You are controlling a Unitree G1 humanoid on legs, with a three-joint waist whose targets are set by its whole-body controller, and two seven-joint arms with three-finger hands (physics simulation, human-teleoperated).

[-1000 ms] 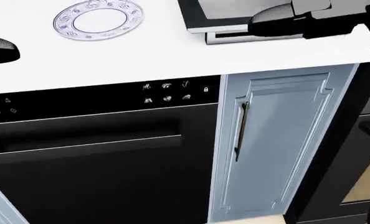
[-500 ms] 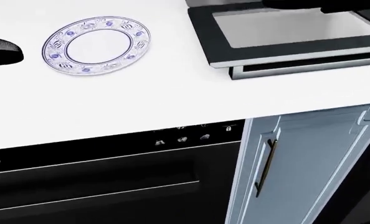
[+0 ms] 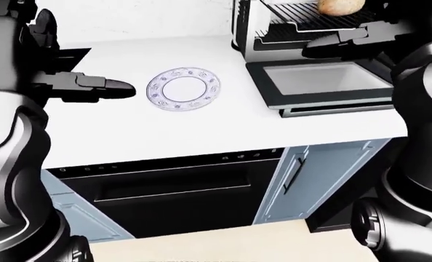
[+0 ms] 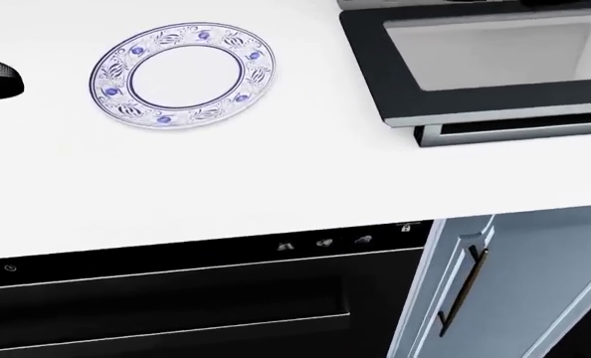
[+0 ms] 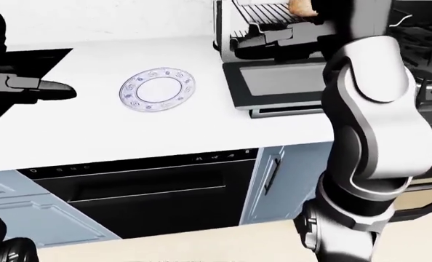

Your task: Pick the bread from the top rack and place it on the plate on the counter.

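1. Your bread (image 3: 339, 5) sits at the top edge of the left-eye view, right of centre, on the top rack (image 3: 314, 16) inside the open oven (image 3: 310, 54).
2. Your right hand (image 3: 339, 42) reaches in from the upper right, just below that rack and above the dropped oven door (image 3: 325, 87); its fingers lie stretched out flat and hold nothing.
3. Your left hand (image 3: 92, 87) hovers over the white table (image 3: 201, 131) at the left of the same view, fingers straight and pointing at the plate (image 4: 183, 74), with a clear gap between them.
4. The plate lies bare in the upper left of the head view, left of the oven door.
5. Below the table edge you see a black dishwasher (image 4: 176, 306) and, to its right, a pale blue cabinet door (image 4: 514, 291) with a dark handle.
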